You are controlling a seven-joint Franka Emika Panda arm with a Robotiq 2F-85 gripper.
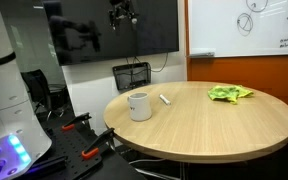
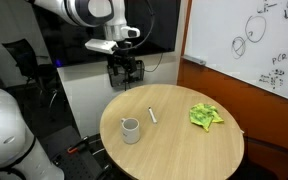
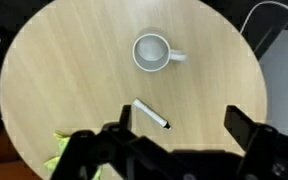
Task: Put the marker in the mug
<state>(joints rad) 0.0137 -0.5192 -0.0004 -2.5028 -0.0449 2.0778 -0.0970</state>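
Note:
A white marker (image 3: 151,114) with a dark tip lies flat on the round wooden table (image 3: 64,70); it also shows in both exterior views (image 1: 165,99) (image 2: 153,115). A white mug (image 3: 152,52) stands upright and empty near it, also seen in both exterior views (image 1: 139,105) (image 2: 130,129). My gripper (image 3: 179,125) is open and empty, high above the table, with the marker between its fingers in the wrist view. In both exterior views the gripper (image 1: 121,14) (image 2: 125,73) hangs well above the table's far edge.
A crumpled green cloth (image 1: 228,93) (image 2: 204,115) lies on the table away from the mug; a corner of it shows in the wrist view (image 3: 56,152). A whiteboard (image 2: 264,45) hangs on the wall. A black chair (image 1: 131,75) stands behind the table.

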